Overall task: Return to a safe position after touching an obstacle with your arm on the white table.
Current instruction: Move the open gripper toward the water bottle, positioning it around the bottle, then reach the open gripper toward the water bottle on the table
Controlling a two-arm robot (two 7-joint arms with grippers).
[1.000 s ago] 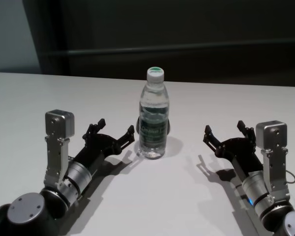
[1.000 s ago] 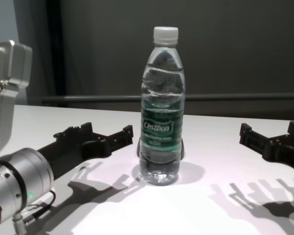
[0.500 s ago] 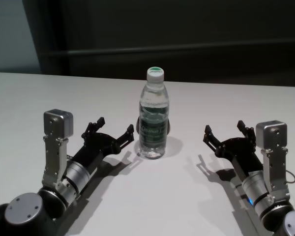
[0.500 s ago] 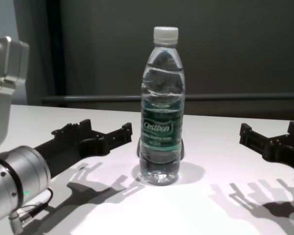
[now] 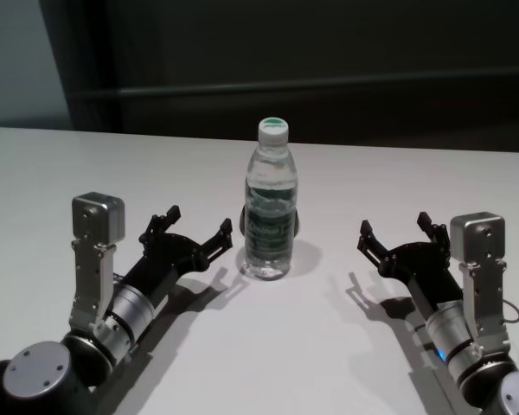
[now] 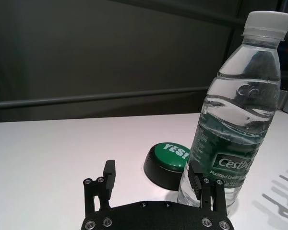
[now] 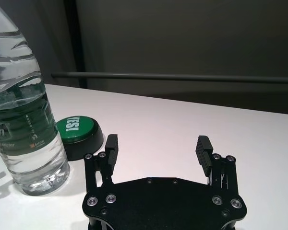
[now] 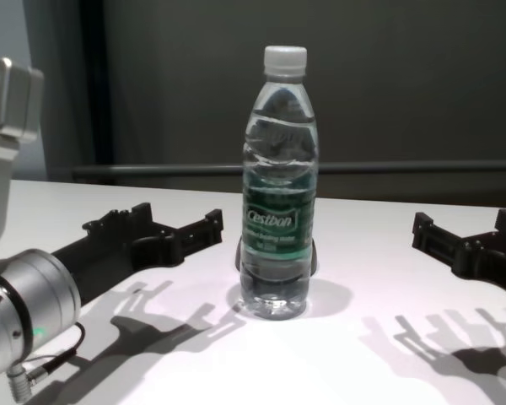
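The obstacle, a clear water bottle (image 5: 270, 207) with a white cap and a green label band, stands upright in the middle of the white table (image 5: 156, 164). My left gripper (image 5: 199, 220) lies low over the table just left of the bottle (image 8: 278, 194), open and empty. Its nearer fingertip (image 5: 227, 226) is a small gap away from the bottle's side. In the left wrist view the bottle (image 6: 235, 124) rises right beside that gripper (image 6: 152, 167). My right gripper (image 5: 394, 225) rests open and empty well to the right of the bottle (image 7: 24, 120).
A round black button with a green "YES!" top (image 6: 170, 158) sits on the table directly behind the bottle, also seen as the green button (image 7: 77, 132) in the right wrist view. A dark wall with a horizontal rail (image 5: 329, 82) runs behind the table's far edge.
My left arm has drawn back and to the left, so its fingertip sits slightly farther from the bottle. The bottle and the right arm have not moved.
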